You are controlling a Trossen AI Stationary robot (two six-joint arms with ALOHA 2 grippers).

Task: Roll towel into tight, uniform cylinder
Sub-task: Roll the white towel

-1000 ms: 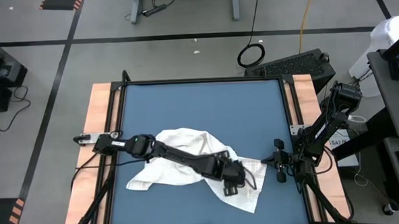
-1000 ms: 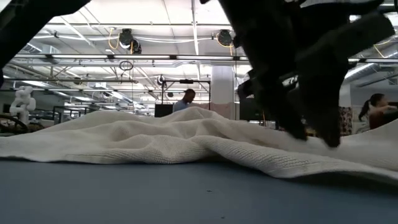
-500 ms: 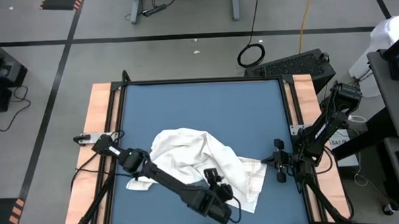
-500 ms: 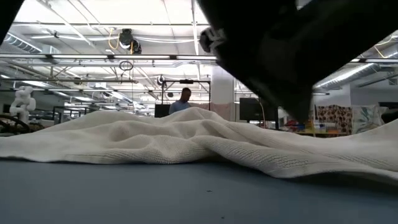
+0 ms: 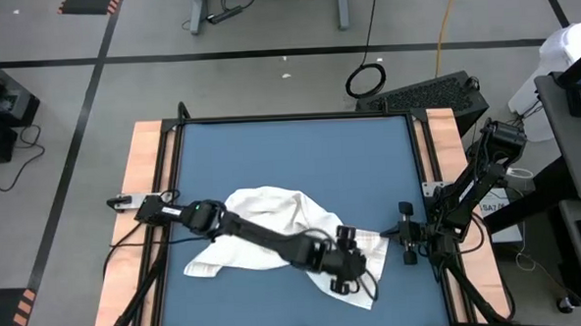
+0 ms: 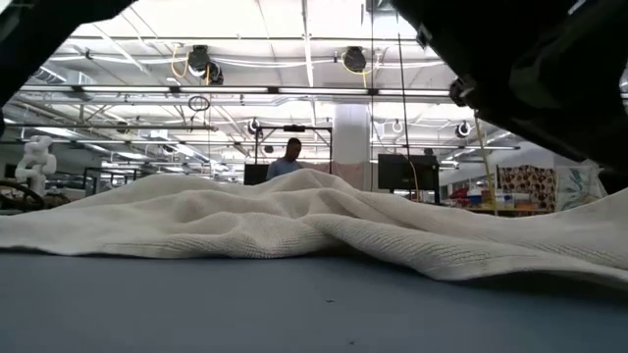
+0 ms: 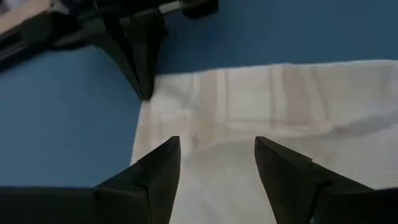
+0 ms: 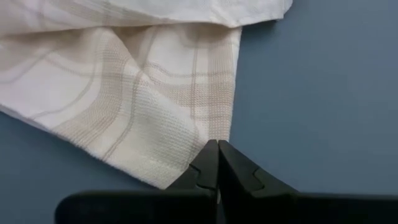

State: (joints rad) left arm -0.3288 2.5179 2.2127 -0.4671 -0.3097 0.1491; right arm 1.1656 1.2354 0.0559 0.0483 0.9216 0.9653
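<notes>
Towel (image 5: 274, 228) lies crumpled on our blue surface (image 5: 290, 153), toward its near side. Our left gripper (image 7: 216, 163) hovers over its right corner, fingers parted and empty; our right gripper (image 8: 217, 163), pinched together, holds a corner of the towel.

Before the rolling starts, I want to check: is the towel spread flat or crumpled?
Crumpled. The towel lies bunched on the blue mat, with raised folds in the low view.
</notes>
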